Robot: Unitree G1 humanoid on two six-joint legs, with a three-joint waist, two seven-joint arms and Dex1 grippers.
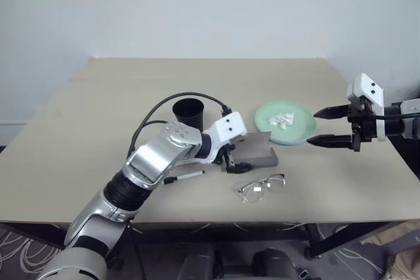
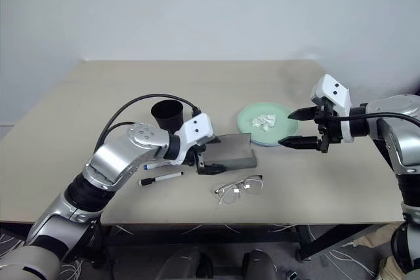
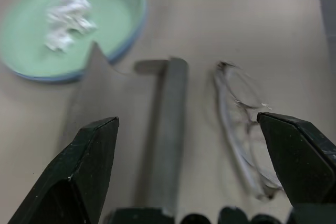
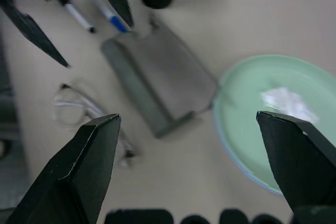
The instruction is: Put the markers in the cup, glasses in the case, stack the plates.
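- Glasses [image 1: 261,187] lie nearest the table's front edge, just in front of the case [image 1: 257,152]; thin wire, light and easily bent, with lenses that scratch. Best taken at the bridge or where a temple meets the frame, with a gentle pinch, never across a lens.
- Left gripper [image 1: 227,161] hangs just over the case's near end, fingers spread wide and empty; its wrist view looks down on the case and the glasses side by side.
- Case stands open, lid raised toward the plates; rigid and boxy, light enough to slide if nudged, so it may need steadying while the glasses go in.
- Markers: the black one [image 1: 184,176] lies beside the left forearm, the blue one [image 4: 102,8] is close by it, both near the cup [image 1: 188,113]. Smooth round barrels will roll; grip mid-barrel.
- Cup is upright behind the left arm, tall and narrow, likely to tip if knocked at the rim.
- Plates [image 1: 286,122] already appear stacked, green on blue, with a white tissue wad [image 1: 283,119] on top; stiff, shallow, slick plastic.
- Right gripper [image 1: 333,126] hovers just beside the plates, fingers wide apart, holding nothing.
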